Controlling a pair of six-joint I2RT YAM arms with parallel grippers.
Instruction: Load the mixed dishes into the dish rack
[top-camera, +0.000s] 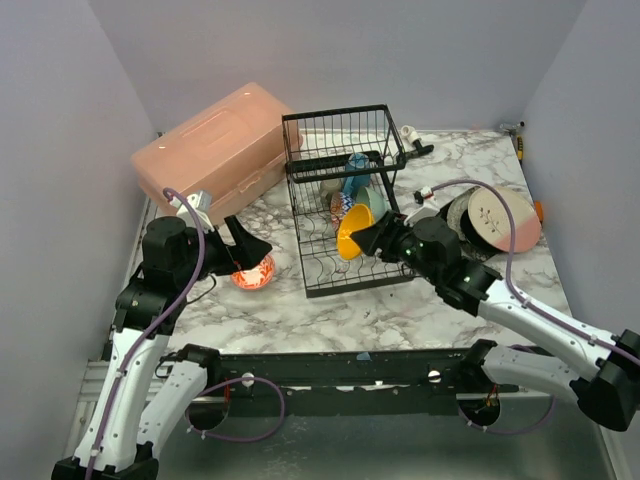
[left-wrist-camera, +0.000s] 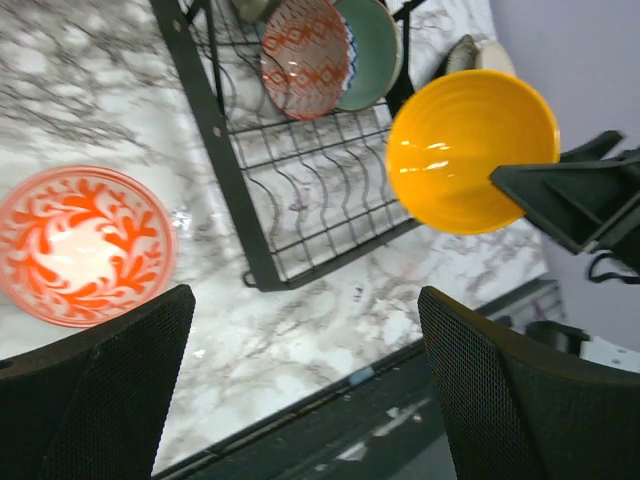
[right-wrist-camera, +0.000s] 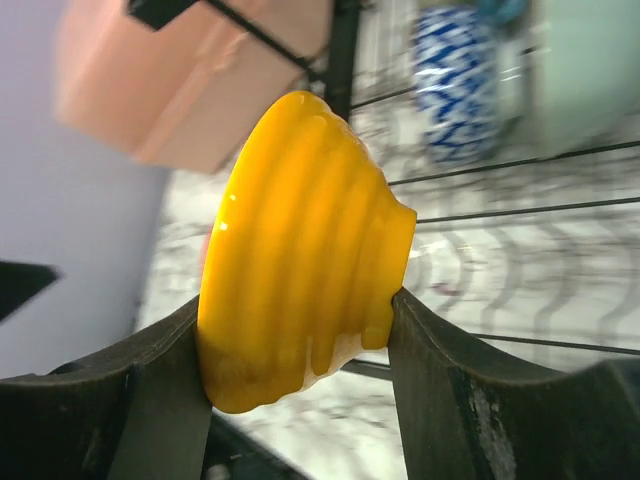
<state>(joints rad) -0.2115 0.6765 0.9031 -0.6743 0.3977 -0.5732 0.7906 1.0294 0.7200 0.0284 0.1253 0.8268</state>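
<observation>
Right claw (right-wrist-camera: 300, 320) part-closed, clamped on yellow bowl (right-wrist-camera: 300, 250), held on edge over front of dish rack (top-camera: 298, 235). Free curved slots (left-wrist-camera: 330, 190) judged to lie just below and beyond bowl, toward mint green bowl (left-wrist-camera: 372, 50) already stood there; right arm (top-camera: 520, 310) nearer. Left claw (left-wrist-camera: 305, 300) spread wide, nothing held, above table (left-wrist-camera: 330, 330); red-patterned bowl (left-wrist-camera: 80, 245) on table near rack. Grip across bowl's depth shown by right wrist view only; open face and empty slots shown by left wrist view
</observation>
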